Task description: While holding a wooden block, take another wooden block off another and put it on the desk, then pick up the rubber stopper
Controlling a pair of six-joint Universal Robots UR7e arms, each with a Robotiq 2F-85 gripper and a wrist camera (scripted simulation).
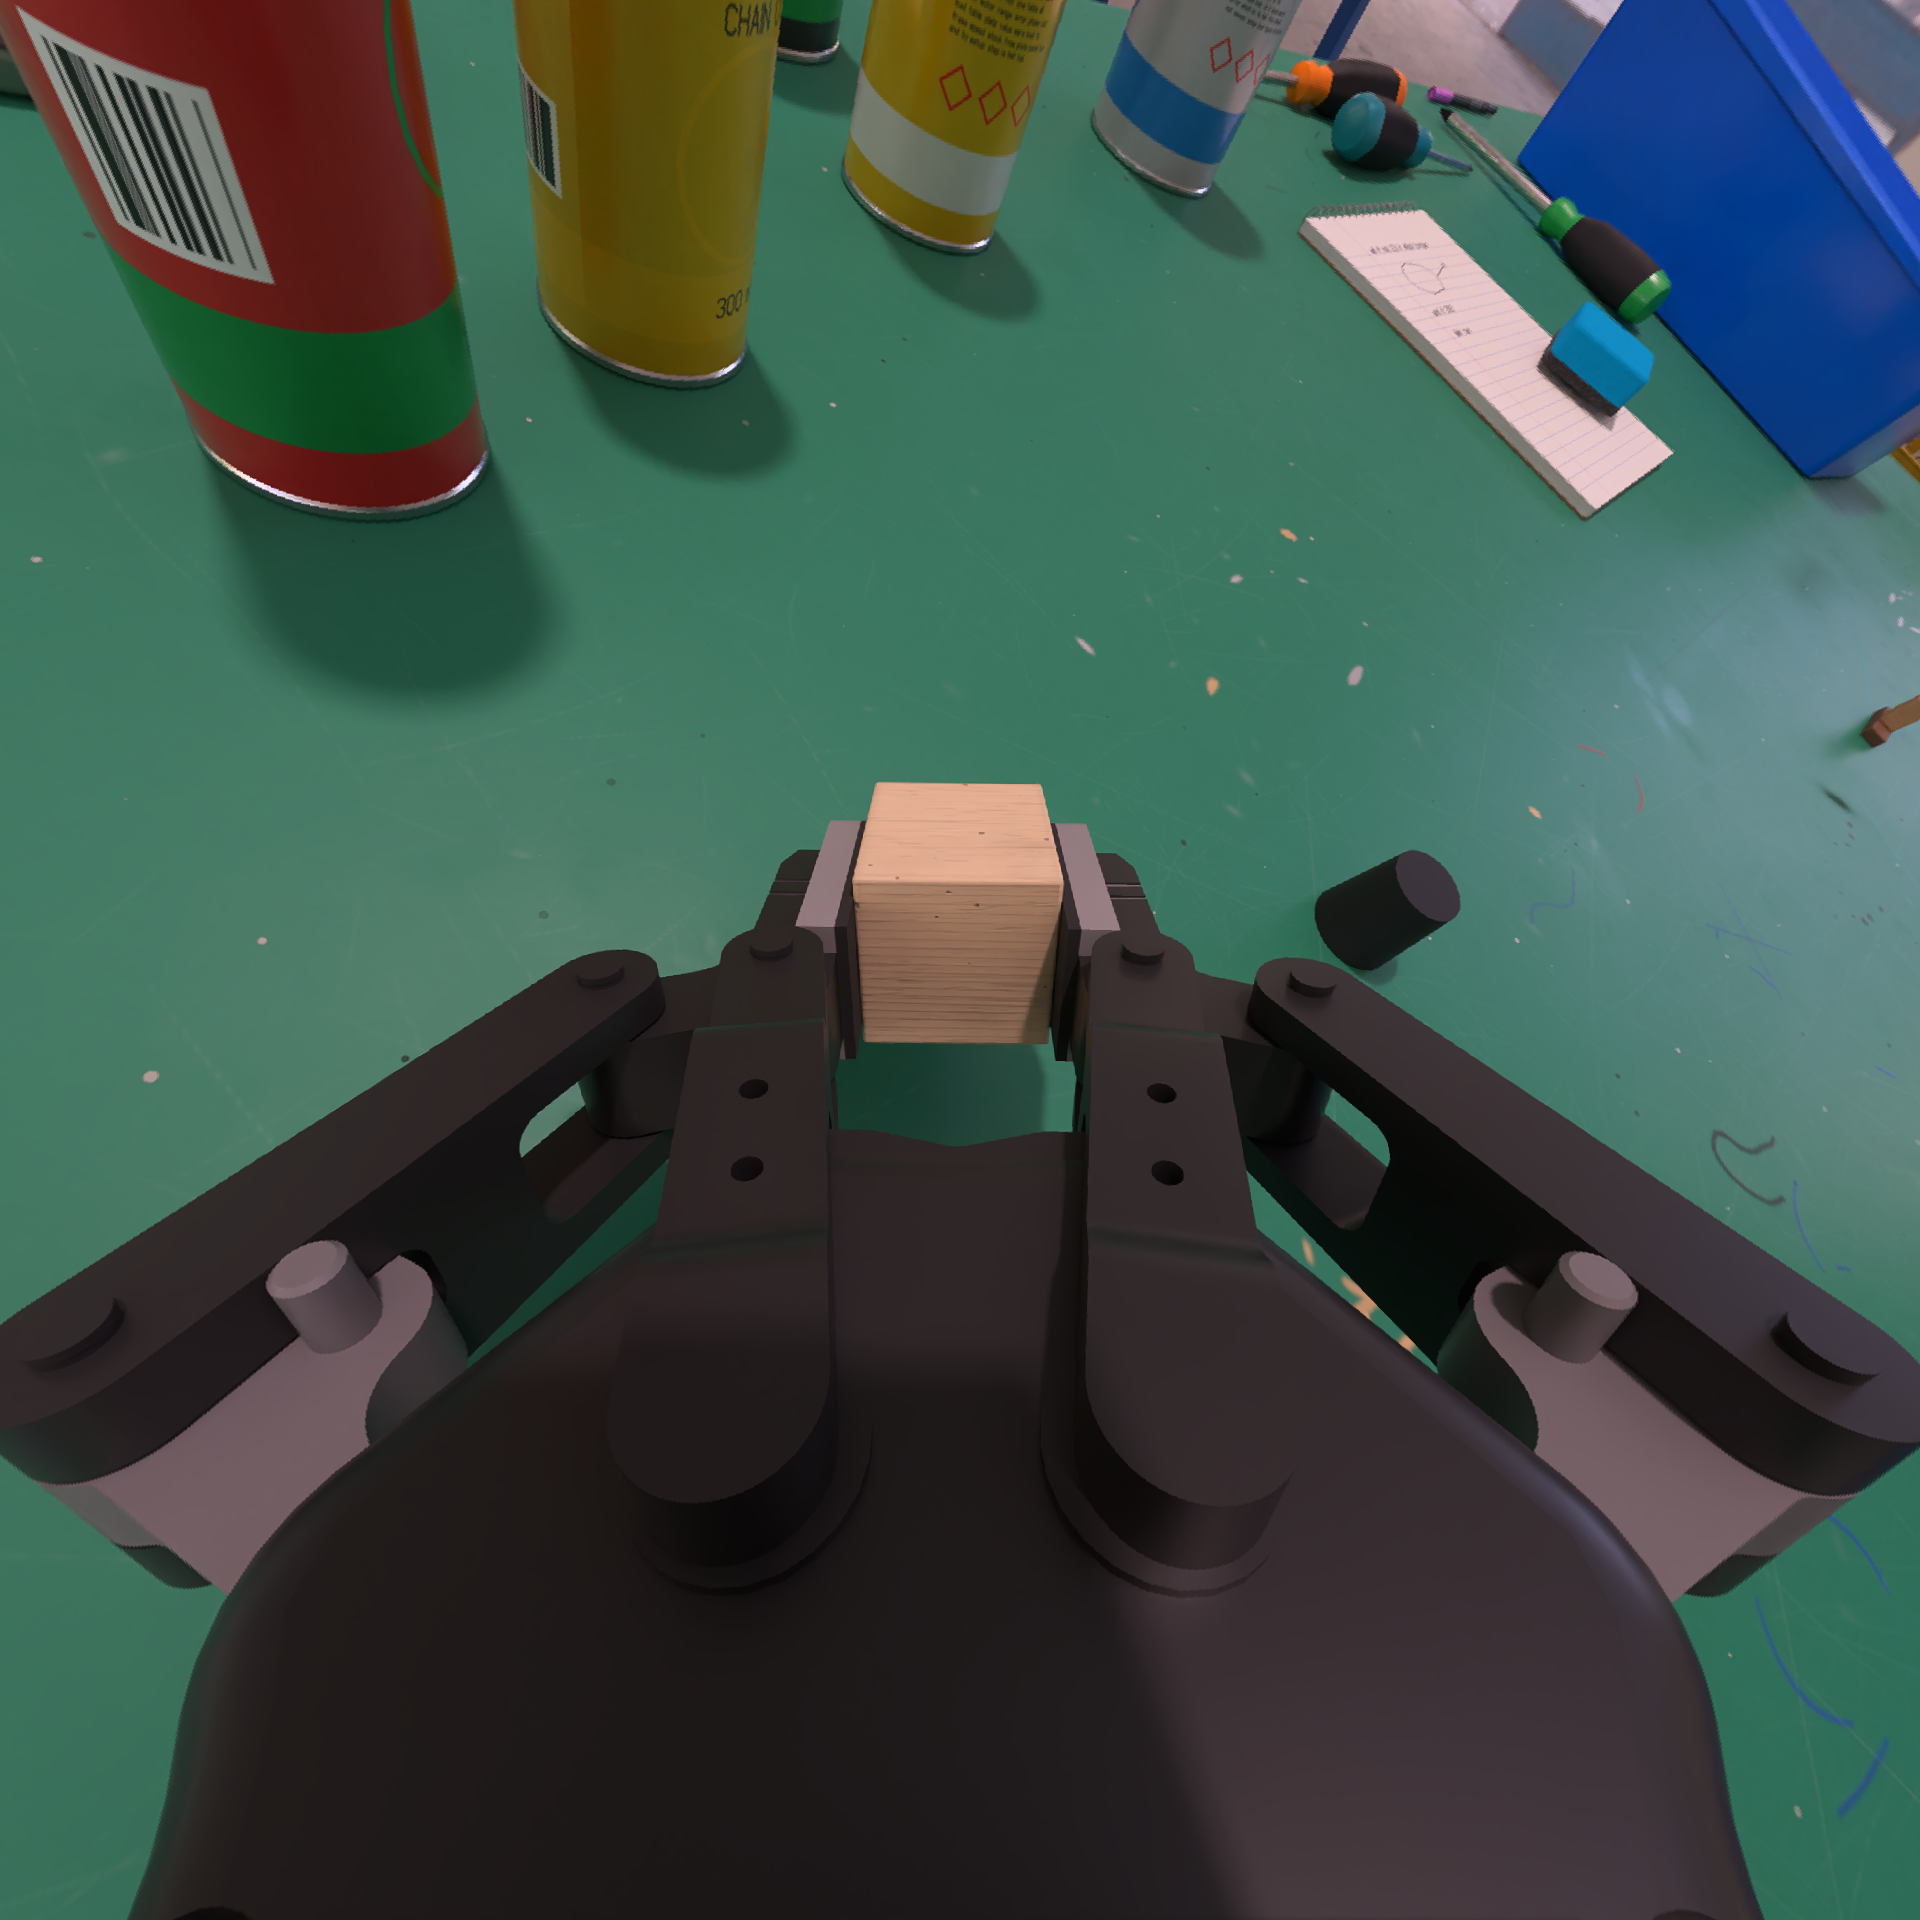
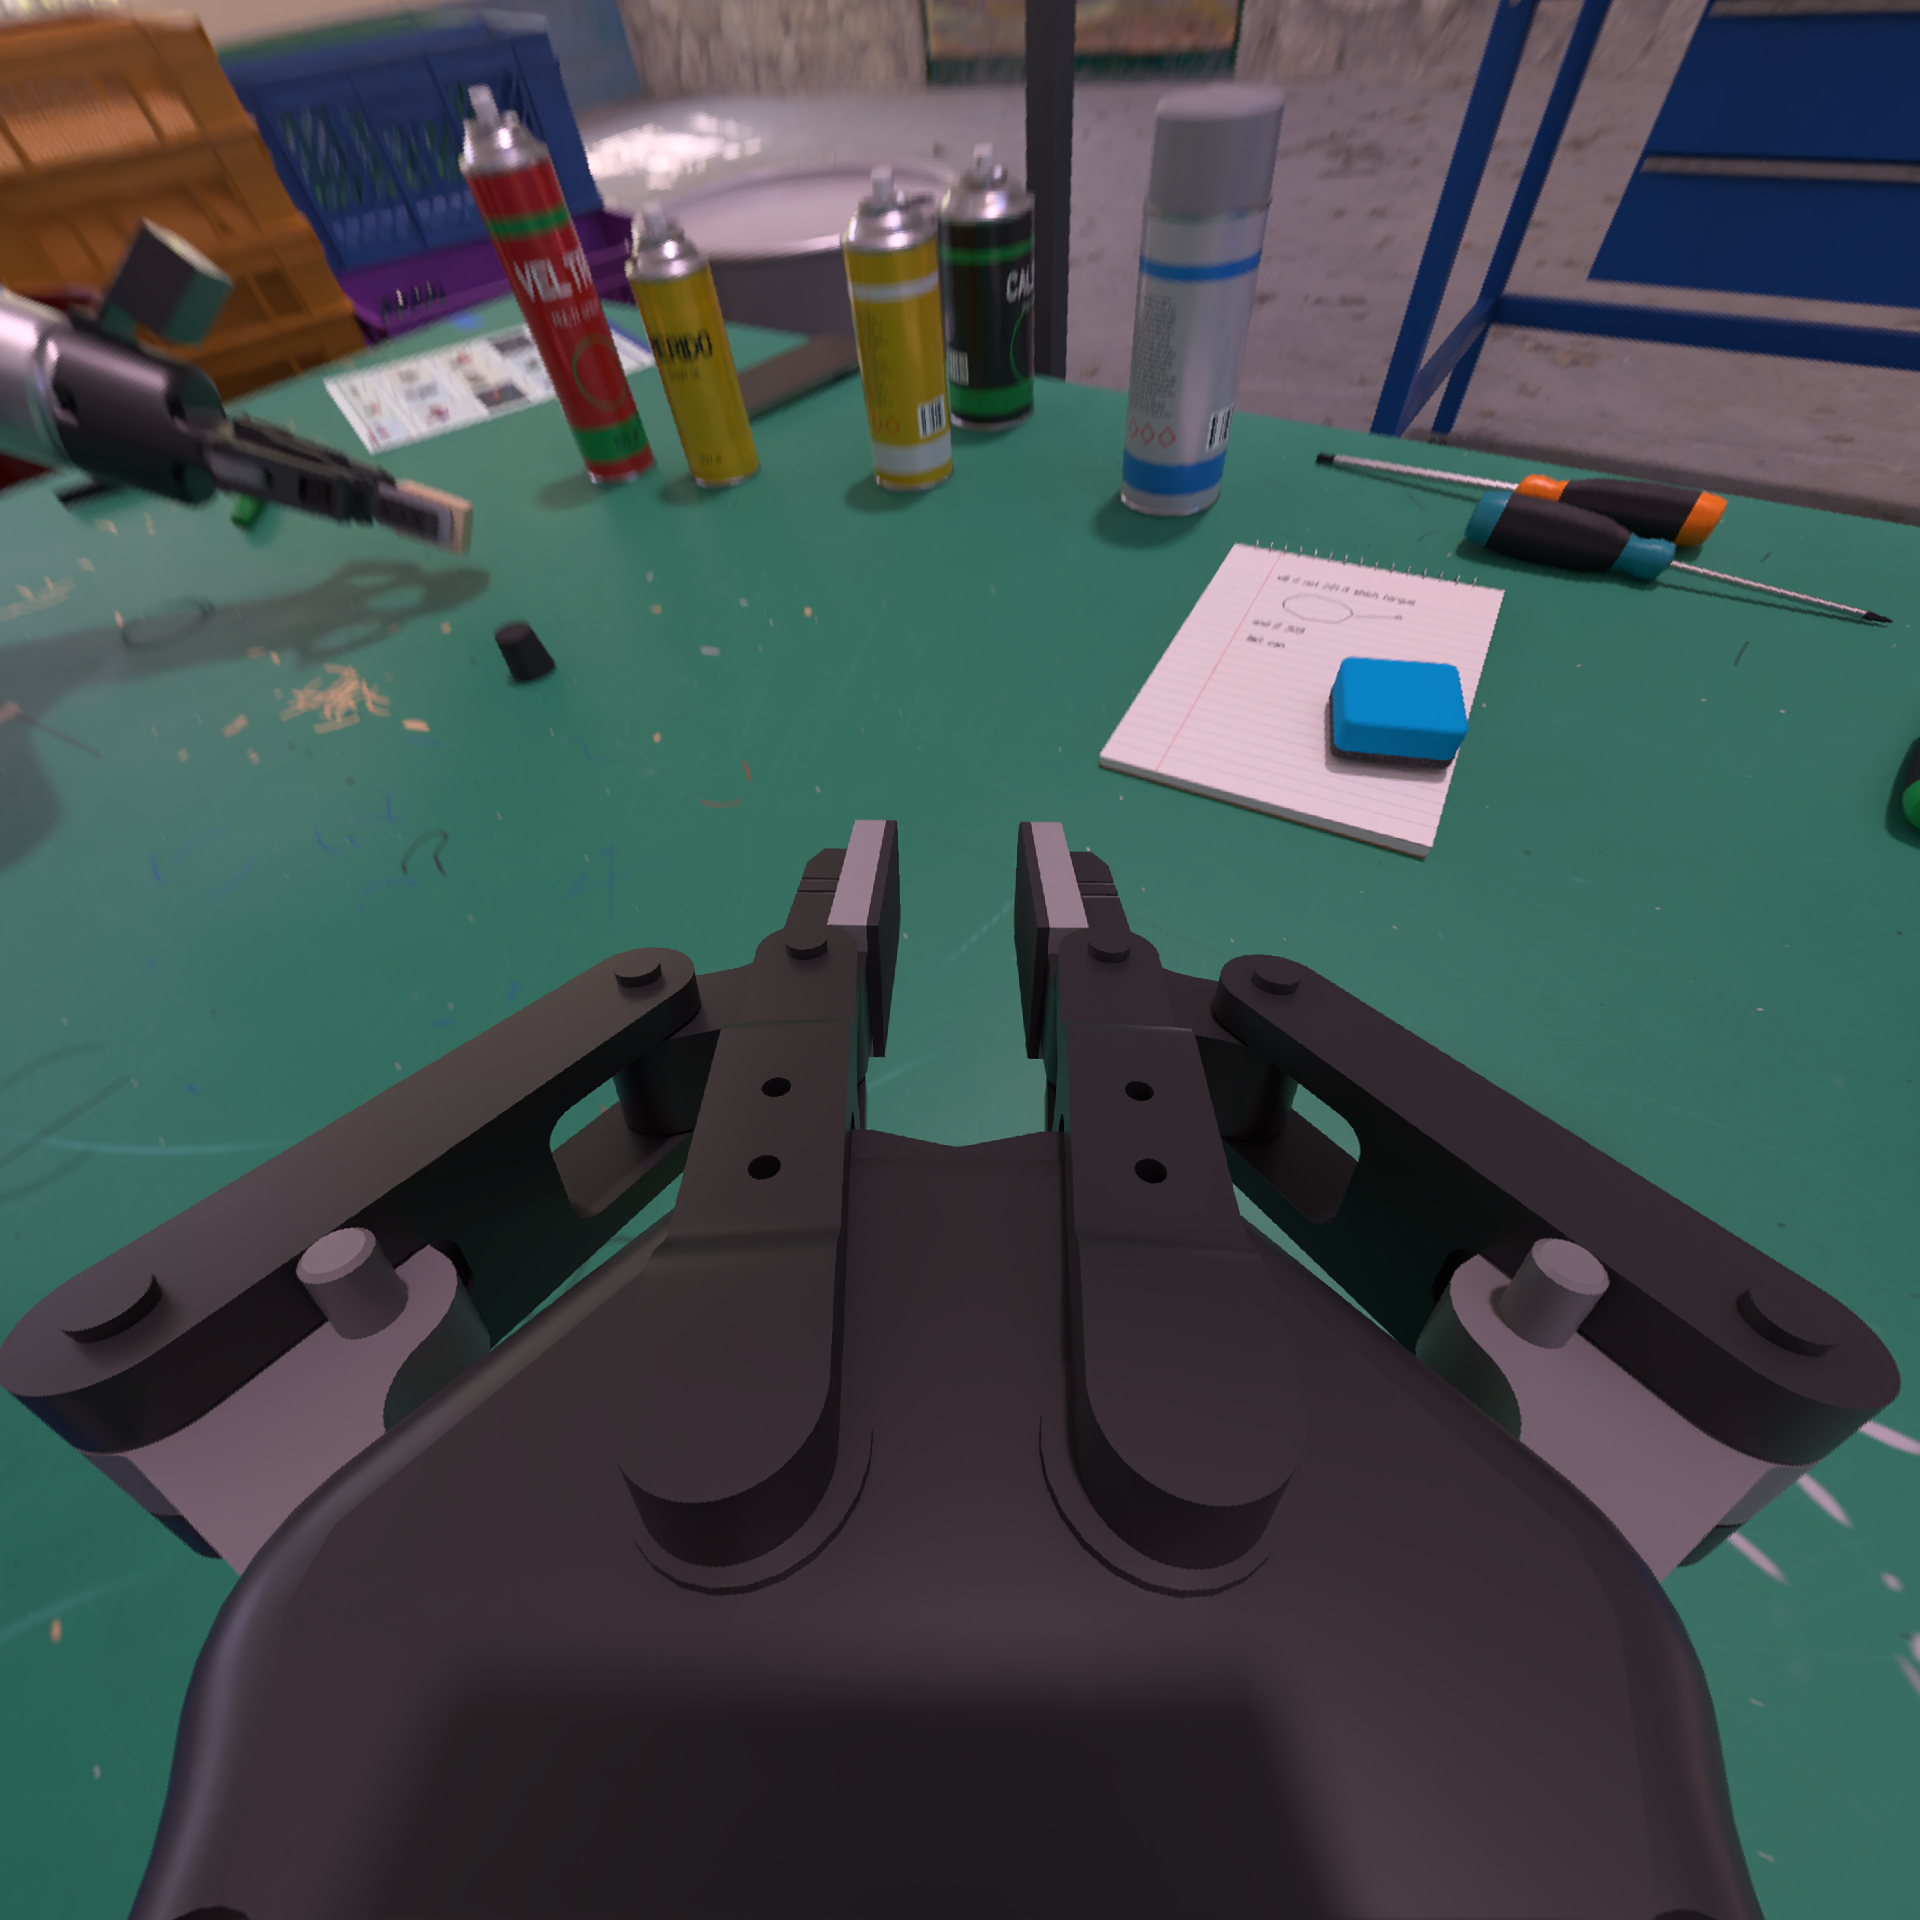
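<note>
My left gripper [image 1: 956,868] is shut on a light wooden block [image 1: 956,935] and holds it above the green desk [image 1: 935,582]. The black rubber stopper [image 1: 1387,909] stands upright on the desk, just right of the left fingers. In the right wrist view the stopper [image 2: 523,651] sits far to the left, below the left gripper [image 2: 416,509] and its block [image 2: 457,528]. My right gripper [image 2: 957,868] is open and empty, with a narrow gap between its pads, above bare desk. No other wooden block shows in either view.
Several spray cans [image 2: 894,343] stand in a row at the back. A notepad [image 2: 1309,696] with a blue eraser [image 2: 1397,712] lies to the right, with screwdrivers [image 2: 1590,525] behind it. A blue box [image 1: 1766,229] stands at the far right. Wood shavings [image 2: 332,696] lie at the left.
</note>
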